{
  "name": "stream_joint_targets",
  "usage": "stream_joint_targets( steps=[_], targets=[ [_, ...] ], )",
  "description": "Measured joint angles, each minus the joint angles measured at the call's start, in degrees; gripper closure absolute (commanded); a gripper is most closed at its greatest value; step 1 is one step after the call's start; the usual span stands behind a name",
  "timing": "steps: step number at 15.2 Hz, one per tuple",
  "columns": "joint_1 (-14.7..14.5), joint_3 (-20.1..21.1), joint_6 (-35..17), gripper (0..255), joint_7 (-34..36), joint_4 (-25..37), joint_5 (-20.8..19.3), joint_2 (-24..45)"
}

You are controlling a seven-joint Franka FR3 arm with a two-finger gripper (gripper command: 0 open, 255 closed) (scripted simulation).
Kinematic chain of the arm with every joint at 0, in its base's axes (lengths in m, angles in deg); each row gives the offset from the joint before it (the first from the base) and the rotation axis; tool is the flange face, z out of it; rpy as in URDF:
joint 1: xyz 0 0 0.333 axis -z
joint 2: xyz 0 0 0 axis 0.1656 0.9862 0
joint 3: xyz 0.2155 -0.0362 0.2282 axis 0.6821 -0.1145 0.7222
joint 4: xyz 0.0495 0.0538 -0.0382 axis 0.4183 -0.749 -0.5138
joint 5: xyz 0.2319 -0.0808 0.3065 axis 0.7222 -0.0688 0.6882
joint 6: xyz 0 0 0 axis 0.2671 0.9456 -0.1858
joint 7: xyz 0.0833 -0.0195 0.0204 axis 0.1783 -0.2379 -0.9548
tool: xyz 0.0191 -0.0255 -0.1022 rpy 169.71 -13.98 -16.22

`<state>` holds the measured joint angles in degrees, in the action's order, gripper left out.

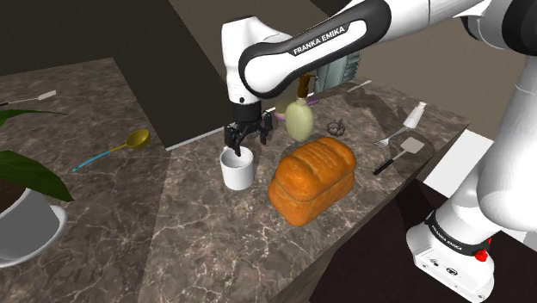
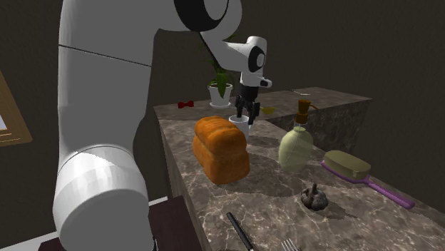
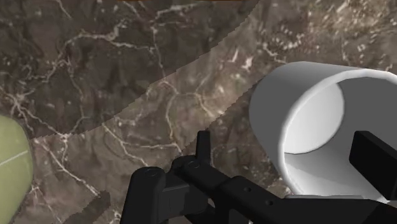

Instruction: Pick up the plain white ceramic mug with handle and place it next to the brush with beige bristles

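Observation:
A plain white mug stands upright on the dark marble counter, beside a loaf of bread. No handle shows on it. My black gripper hangs straight down over its rim, open. In the wrist view one finger is over the mug's inside and the other is outside its wall, neither touching. From the second exterior view the gripper sits just on top of the mug. The brush, with beige bristles and a purple handle, lies further along the counter past a soap bottle.
An orange-brown loaf lies close beside the mug. A pale green soap bottle stands behind it, and a small dark object lies near the brush. A spatula, a fork, a gold spoon and a potted plant are also about.

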<state>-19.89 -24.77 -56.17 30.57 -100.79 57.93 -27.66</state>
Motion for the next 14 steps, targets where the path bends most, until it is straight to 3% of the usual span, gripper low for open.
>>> stream_joint_targets(
  steps=[7,13,14],
  targets=[
    [-0.7,-0.3,-4.5,0,0.9,-2.1,-1.2,2.5],
    [-0.7,-0.3,-5.0,0,0.9,-2.4,-1.3,2.7],
    [-0.7,-0.3,-5.0,255,0.9,-2.4,-1.3,2.7]
  ],
)
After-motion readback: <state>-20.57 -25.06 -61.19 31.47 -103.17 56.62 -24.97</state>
